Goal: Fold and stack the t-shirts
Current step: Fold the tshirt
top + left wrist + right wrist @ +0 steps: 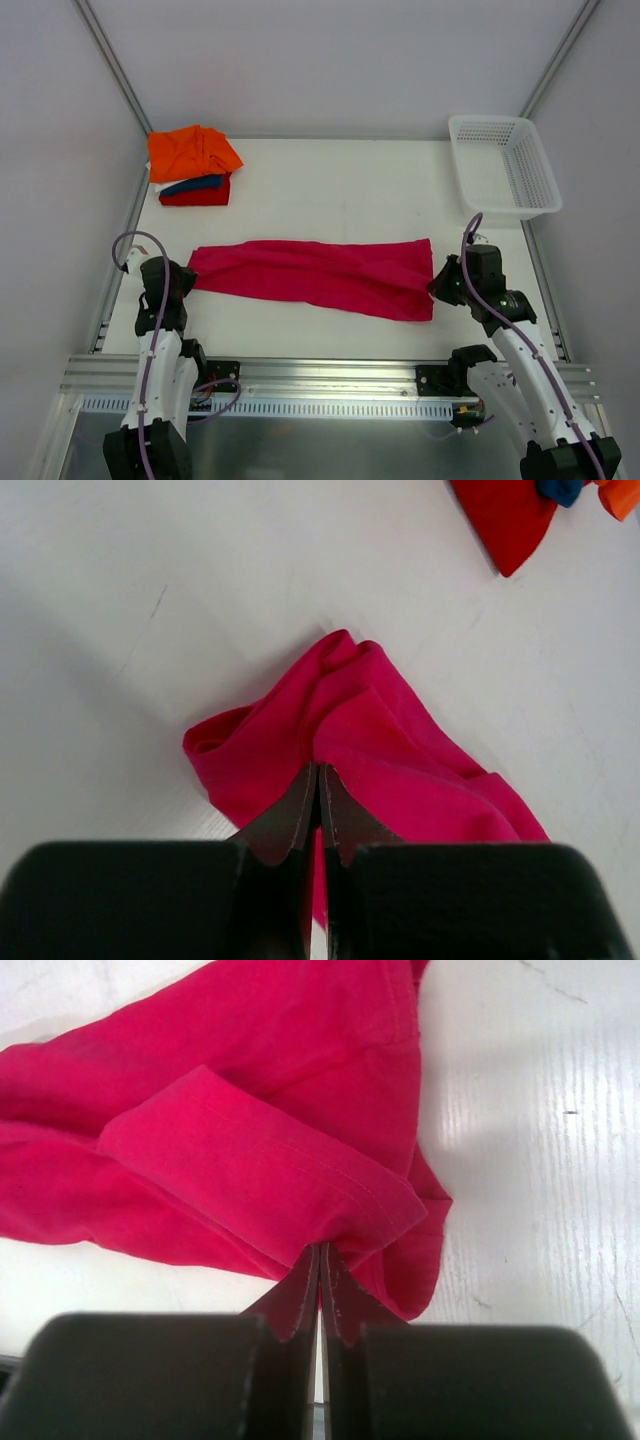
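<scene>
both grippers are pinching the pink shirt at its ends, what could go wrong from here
1. The left gripper and right gripper each pinch only a thin edge of the pink t-shirt, so a pull could slip it free.
2. The shirt lies bunched in a creased band, so a fold now may come out uneven.
3. The folded stack sits behind the shirt's left end, where a swing might knock it.

Open table separates the pink shirt from the folded stack and basket.
</scene>
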